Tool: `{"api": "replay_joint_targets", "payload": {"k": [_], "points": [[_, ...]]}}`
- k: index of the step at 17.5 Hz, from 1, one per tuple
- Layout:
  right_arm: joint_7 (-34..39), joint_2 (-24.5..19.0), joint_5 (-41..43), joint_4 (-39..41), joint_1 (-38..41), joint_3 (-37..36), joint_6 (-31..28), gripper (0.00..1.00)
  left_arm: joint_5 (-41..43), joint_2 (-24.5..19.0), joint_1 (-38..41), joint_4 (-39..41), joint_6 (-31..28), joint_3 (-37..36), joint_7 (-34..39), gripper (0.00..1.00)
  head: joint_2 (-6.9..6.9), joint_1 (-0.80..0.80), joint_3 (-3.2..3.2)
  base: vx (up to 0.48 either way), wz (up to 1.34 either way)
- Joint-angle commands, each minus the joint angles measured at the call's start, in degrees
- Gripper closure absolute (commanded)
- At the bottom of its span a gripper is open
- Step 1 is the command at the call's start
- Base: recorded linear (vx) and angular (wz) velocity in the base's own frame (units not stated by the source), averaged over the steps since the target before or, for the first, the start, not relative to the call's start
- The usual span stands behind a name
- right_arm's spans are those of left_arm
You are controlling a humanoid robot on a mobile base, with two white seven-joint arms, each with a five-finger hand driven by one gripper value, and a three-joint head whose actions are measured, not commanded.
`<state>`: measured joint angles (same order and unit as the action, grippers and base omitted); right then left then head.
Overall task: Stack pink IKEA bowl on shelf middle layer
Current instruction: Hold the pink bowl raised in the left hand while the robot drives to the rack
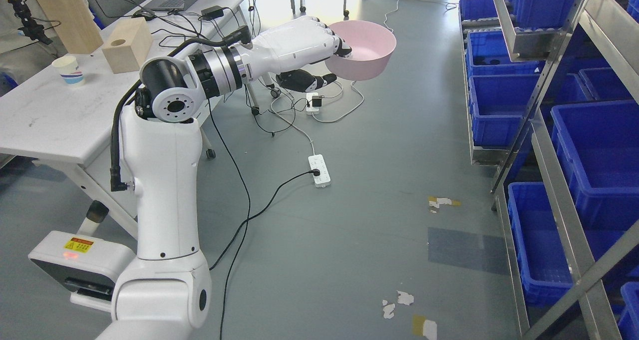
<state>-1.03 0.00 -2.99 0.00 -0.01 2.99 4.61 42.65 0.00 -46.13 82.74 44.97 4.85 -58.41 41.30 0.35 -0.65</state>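
Note:
A pink bowl [367, 50] hangs in the air over the grey floor, upper middle of the head view. My left hand [319, 63] is shut on the bowl's near left rim, fingers over the edge and thumb underneath. The left arm rises from the lower left and reaches toward the upper right. The metal shelf [549, 130] stands along the right side, well apart from the bowl. The right arm does not show.
Blue bins [499, 110] fill the shelf's layers at the right. A white table [50, 115] at the left carries wooden blocks, a paper cup and a laptop. Power strips [319, 170] and cables lie on the floor beneath the bowl.

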Motion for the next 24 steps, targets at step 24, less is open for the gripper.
{"api": "replay_joint_targets", "payload": {"k": [24], "points": [[0.0, 1.0, 0.0, 1.0, 0.2, 0.0, 0.0, 0.00, -14.9, -1.0, -0.2, 1.5, 0.0, -13.6, 2.9, 0.97, 0.00, 0.00, 0.00, 0.150, -0.06]]}}
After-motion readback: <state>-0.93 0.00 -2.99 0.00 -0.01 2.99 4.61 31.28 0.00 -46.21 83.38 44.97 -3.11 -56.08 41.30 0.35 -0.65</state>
